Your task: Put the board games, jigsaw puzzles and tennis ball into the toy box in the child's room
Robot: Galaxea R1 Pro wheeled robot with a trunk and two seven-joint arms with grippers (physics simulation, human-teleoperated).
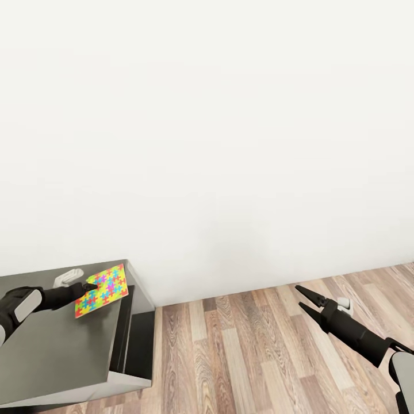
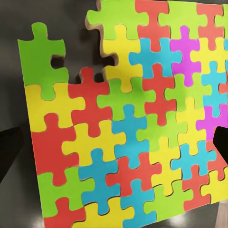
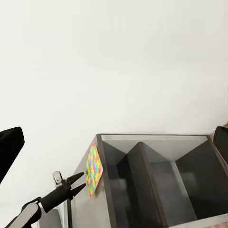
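The left gripper (image 1: 91, 286) is pointing at the face of a jigsaw puzzle (image 1: 102, 290), its jaws open, over the far corner of the dark grey tabletop (image 1: 57, 345), at the lower left of the head view. The puzzle is tilting, its far edge lifted; in the right wrist view the puzzle (image 3: 93, 167) is standing almost on edge beside the rim of the tabletop (image 3: 107, 190), with the left gripper's open fingers pointing at its face. In the left wrist view the puzzle (image 2: 128, 123) is showing its interlocking red, yellow, green, blue and purple pieces up close, with a notch along one edge where pieces do not meet.

The right gripper (image 1: 305, 299) is hanging well apart from the tabletop, over the wood-plank floor (image 1: 259, 356), its jaws wide open and holding nothing.

Open dark compartments (image 3: 156, 180), split by upright dividers, are running along the side of the desk below the tabletop. A plain white wall (image 1: 207, 126) is rising behind the desk and the floor. Nothing is standing between the puzzle and the bare tabletop beneath it.
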